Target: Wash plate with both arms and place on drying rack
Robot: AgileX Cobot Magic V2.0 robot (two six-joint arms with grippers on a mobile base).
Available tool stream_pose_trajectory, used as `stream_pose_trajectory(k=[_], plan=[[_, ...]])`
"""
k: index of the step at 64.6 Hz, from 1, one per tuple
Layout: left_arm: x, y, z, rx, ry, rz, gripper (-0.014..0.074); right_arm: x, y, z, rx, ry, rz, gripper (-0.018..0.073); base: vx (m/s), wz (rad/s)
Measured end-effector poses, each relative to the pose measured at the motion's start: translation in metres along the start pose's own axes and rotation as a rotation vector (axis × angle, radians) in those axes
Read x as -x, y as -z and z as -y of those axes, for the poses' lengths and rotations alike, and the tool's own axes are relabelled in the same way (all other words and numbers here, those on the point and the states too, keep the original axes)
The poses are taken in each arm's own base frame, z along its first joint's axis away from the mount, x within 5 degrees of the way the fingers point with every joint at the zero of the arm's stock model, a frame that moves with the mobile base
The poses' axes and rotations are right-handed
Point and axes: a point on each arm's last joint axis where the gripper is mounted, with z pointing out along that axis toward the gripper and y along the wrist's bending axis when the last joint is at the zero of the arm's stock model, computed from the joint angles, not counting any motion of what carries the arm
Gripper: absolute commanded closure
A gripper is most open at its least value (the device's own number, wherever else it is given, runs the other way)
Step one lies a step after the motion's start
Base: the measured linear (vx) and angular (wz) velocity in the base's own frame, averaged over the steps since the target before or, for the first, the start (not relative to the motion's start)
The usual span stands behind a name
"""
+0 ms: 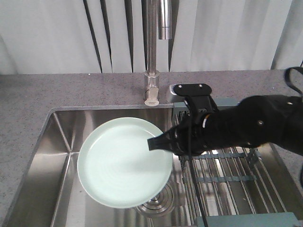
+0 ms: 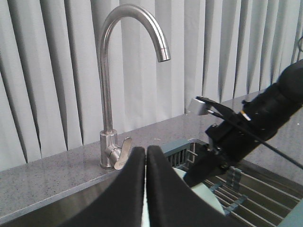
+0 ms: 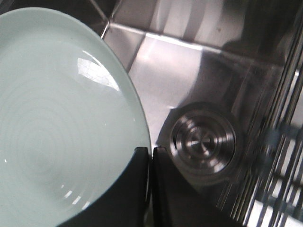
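Exterior front-facing view: my right arm (image 1: 246,125) reaches in from 3 o'clock, stretched nearly level over the drying rack (image 1: 227,177). My right tool (image 1: 152,143) is clenched on the plate (image 1: 120,163) at its 3 o'clock rim. The plate hangs roughly flat above the sink (image 1: 57,142), covering part of the drain (image 1: 158,204) at its 5 o'clock. The faucet (image 1: 154,47) rises from the tabletop (image 1: 33,94) at 12 o'clock.

Left wrist-mounted view: my left tool (image 2: 146,150) is clenched, its two fingers pressed together with only a thin slit between, and I can make out nothing held in it. It points toward the faucet base. At 3 o'clock the right arm slants down to the plate, carrying a silver knob (image 2: 198,105), with rack rods behind it.

Right wrist-mounted view: the right tool pinches the plate's rim at 6 o'clock. The plate fills the left side. The drain lies below, just beside the tool at 3 o'clock, and the rack rods blur along the right edge.
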Motion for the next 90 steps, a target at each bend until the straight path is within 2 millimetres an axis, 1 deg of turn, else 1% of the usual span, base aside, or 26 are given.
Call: stream_pose_trajectory(k=[2, 5, 10, 14, 18, 19, 25, 26, 32, 37, 41, 44, 47, 51, 56, 61, 72, 80, 90], plan=[[0.000, 0.000, 0.000, 0.000, 0.000, 0.000, 0.0602, 0.007, -0.006, 0.001, -0.013, 0.008, 0.004, 0.0561, 0.00, 0.00], [0.000, 0.000, 0.000, 0.000, 0.000, 0.000, 0.0602, 0.022, -0.008, 0.003, -0.040, 0.029, 0.029, 0.0561, 0.00, 0.00], [0.000, 0.000, 0.000, 0.001, 0.000, 0.000, 0.0602, 0.044, -0.002, 0.012, -0.114, 0.046, 0.055, 0.0561, 0.00, 0.00], [0.000, 0.000, 0.000, 0.001, 0.000, 0.000, 0.0602, 0.061, 0.016, 0.023, -0.218, 0.070, 0.067, 0.0561, 0.00, 0.00], [0.000, 0.000, 0.000, 0.001, 0.000, 0.000, 0.0602, 0.070, 0.035, 0.037, -0.330, 0.076, 0.071, 0.0561, 0.00, 0.00], [0.000, 0.000, 0.000, 0.001, 0.000, 0.000, 0.0602, 0.072, 0.044, 0.041, -0.375, 0.088, 0.069, 0.0561, 0.00, 0.00], [0.000, 0.000, 0.000, 0.001, 0.000, 0.000, 0.0602, 0.073, 0.081, 0.059, -0.562, 0.109, 0.064, 0.0561, 0.00, 0.00], [0.000, 0.000, 0.000, 0.001, 0.000, 0.000, 0.0602, 0.073, 0.090, 0.063, -0.600, 0.109, 0.064, 0.0561, 0.00, 0.00], [0.000, 0.000, 0.000, 0.001, 0.000, 0.000, 0.0602, 0.069, 0.124, 0.077, -0.729, 0.090, 0.071, 0.0561, 0.00, 0.00], [0.000, 0.000, 0.000, 0.001, 0.000, 0.000, 0.0602, 0.068, 0.140, 0.091, -0.794, 0.059, 0.075, 0.0561, 0.00, 0.00], [0.000, 0.000, 0.000, 0.001, 0.000, 0.000, 0.0602, 0.068, 0.143, 0.103, -0.822, 0.043, 0.060, 0.0561, 0.00, 0.00], [0.000, 0.000, 0.000, 0.001, 0.000, 0.000, 0.0602, 0.067, 0.139, 0.113, -0.835, 0.028, 0.032, 0.0561, 0.00, 0.00], [0.000, 0.000, 0.000, 0.001, 0.000, 0.000, 0.0602, 0.067, 0.132, 0.121, -0.839, 0.020, -0.003, 0.0561, 0.00, 0.00], [0.000, 0.000, 0.000, 0.001, 0.000, 0.000, 0.0602, 0.067, 0.116, 0.132, -0.834, 0.014, -0.059, 0.0561, 0.00, 0.00], [0.000, 0.000, 0.000, 0.001, 0.000, 0.000, 0.0602, 0.066, 0.095, 0.140, -0.808, 0.009, -0.111, 0.0561, 0.00, 0.00], [0.000, 0.000, 0.000, 0.001, 0.000, 0.000, 0.0602, 0.065, 0.070, 0.147, -0.775, 0.013, -0.160, 0.0561, 0.00, 0.00], [0.000, 0.000, 0.000, 0.001, 0.000, 0.000, 0.0602, 0.059, 0.030, 0.158, -0.747, 0.047, -0.265, 0.0561, 0.00, 0.00], [0.000, 0.000, 0.000, 0.001, 0.000, 0.000, 0.0602, 0.054, 0.010, 0.163, -0.710, 0.031, -0.313, 0.0558, 0.00, 0.00], [0.000, 0.000, 0.000, 0.001, 0.000, 0.000, 0.0602, 0.048, -0.006, 0.164, -0.644, 0.054, -0.370, 0.0536, 0.00, 0.00]])
